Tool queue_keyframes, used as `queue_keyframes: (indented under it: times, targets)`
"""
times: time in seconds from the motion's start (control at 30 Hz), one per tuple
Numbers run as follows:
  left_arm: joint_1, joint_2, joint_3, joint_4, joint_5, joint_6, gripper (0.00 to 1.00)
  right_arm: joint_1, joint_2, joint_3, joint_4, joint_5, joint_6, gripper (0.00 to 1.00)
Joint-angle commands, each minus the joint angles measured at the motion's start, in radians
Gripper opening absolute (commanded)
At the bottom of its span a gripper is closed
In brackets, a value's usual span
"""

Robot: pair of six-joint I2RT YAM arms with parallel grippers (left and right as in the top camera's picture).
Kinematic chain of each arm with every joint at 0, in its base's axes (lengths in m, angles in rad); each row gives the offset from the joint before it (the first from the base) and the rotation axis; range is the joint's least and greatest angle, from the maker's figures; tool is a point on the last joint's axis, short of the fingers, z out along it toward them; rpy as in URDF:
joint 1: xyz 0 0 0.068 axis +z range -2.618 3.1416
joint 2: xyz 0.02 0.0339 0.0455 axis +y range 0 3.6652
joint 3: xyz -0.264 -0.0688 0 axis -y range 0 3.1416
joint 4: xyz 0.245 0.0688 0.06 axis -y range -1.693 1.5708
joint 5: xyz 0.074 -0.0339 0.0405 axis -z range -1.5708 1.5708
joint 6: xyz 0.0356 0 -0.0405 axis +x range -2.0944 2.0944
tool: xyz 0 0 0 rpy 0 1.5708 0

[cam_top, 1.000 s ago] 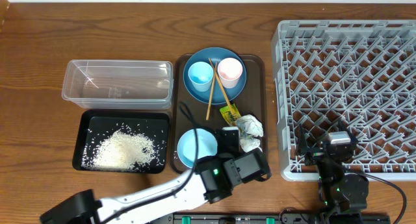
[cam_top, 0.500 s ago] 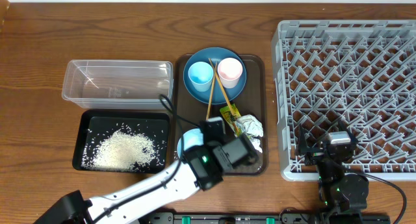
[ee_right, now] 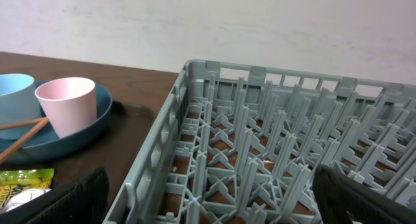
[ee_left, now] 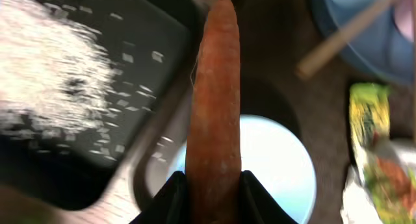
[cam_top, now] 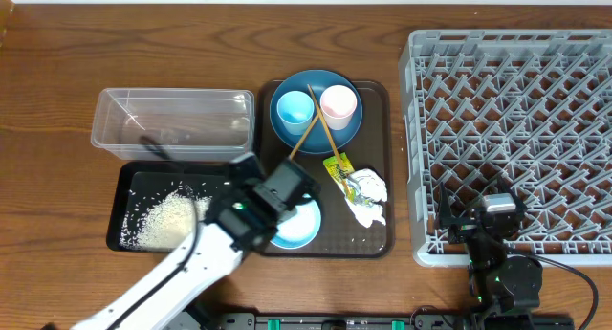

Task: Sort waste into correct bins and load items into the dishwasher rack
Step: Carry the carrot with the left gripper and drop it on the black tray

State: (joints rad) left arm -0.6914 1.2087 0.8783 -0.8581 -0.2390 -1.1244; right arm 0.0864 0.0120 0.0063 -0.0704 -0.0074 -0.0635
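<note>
My left gripper is shut on the orange carrot, which points away from it. It hangs over the left rim of the pale-blue bowl, beside the black tray holding white rice. The carrot is hidden in the overhead view. The clear box is empty. The dark-blue plate carries a light-blue cup, a pink cup and chopsticks. The wrapper and tissue lie nearby. My right gripper is open over the grey rack's front left corner.
The brown serving tray holds the plate, bowl, wrapper and tissue, between the two bins on the left and the rack on the right. My left arm reaches in from the front left. Wooden table surrounds everything.
My left arm has swung left from the tray's front right, near the tissue, to the bowl's left rim by the black tray. The tissue and wrapper are now uncovered. The right arm has not moved.
</note>
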Motion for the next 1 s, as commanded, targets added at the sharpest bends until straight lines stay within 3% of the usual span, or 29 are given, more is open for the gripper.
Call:
queue_keyframes:
  times: [0.0, 0.37, 0.63, 0.97]
  targets:
    - [0.080, -0.044, -0.001, -0.034, -0.016, 0.009, 0.23, 0.006, -0.004, -0.001, -0.004, 0.000, -0.013, 0.98]
    - [0.279, -0.060, -0.006, -0.102, -0.016, 0.001, 0.23, 0.006, -0.004, -0.001, -0.004, 0.000, -0.013, 0.99]
    - [0.367, -0.059, -0.031, -0.098, -0.035, -0.092, 0.23, 0.006, -0.004, -0.001, -0.004, 0.000, -0.013, 0.99]
    - [0.377, -0.057, -0.154, 0.098, -0.035, -0.155, 0.23, 0.006, -0.004, -0.001, -0.004, 0.000, -0.013, 0.99]
